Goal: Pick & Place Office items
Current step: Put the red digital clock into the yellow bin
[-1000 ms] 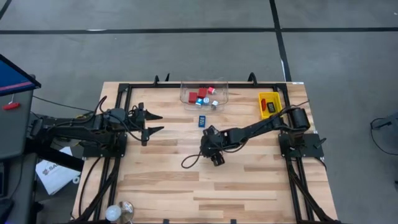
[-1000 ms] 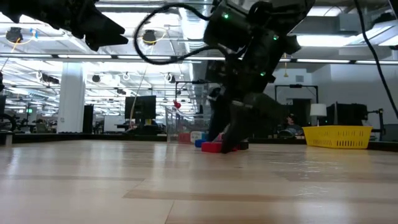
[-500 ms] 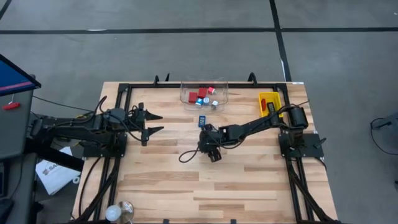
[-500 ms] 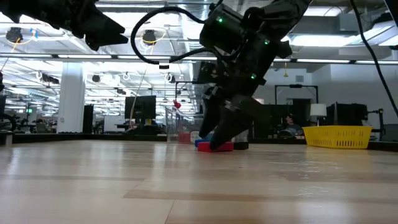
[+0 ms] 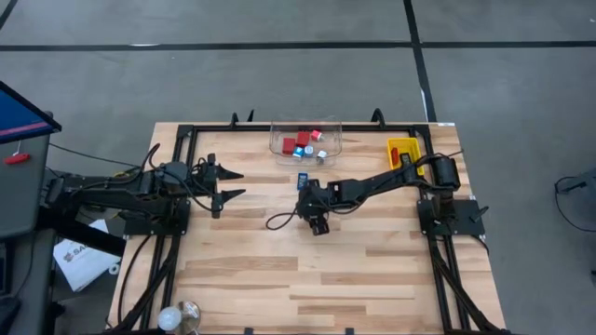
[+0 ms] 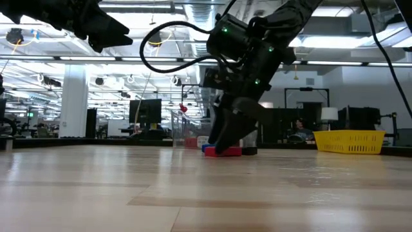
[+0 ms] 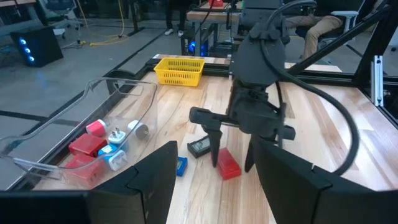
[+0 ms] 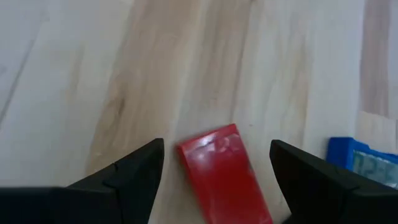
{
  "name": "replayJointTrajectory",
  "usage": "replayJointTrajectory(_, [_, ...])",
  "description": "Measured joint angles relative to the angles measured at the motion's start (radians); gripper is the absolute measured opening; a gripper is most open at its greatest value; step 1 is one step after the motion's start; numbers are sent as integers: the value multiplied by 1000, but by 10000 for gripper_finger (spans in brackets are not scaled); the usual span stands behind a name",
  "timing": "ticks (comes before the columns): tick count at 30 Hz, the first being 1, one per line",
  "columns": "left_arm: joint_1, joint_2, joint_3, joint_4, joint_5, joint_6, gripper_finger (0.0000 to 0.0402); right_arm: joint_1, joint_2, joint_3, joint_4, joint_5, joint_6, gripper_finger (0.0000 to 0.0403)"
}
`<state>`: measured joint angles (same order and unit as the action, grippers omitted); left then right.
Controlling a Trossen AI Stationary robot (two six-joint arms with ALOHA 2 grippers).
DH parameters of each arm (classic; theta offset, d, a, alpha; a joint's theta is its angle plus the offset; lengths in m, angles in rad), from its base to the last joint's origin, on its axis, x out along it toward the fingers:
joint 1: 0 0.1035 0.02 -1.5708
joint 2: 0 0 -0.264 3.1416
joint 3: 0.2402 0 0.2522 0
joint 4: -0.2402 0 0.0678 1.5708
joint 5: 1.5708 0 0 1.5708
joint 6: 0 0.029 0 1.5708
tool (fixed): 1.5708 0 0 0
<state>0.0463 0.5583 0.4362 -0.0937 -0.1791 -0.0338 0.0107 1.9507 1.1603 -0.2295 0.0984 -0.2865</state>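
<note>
Right wrist view: the right pincer [image 8: 214,171] hangs open over a red block [image 8: 222,171] lying flat on the tabletop [image 8: 93,74], one finger on either side and neither touching it. Just beyond the block lies a small blue piece [image 7: 180,165], with a flat dark rectangle [image 7: 200,147] next to it. Farther from the block stands the clear tub [image 5: 305,141] holding red and blue-and-white pieces, with the yellow tray [image 5: 403,154] off to one side. The left pincer [image 5: 231,183] waits well away from the block, open and empty.
</note>
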Motion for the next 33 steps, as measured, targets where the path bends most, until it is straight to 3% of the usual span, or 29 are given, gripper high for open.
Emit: replayJointTrajectory(33, [0,0,0,8,11,0,209,-44,2,0,-38,-128,112,285])
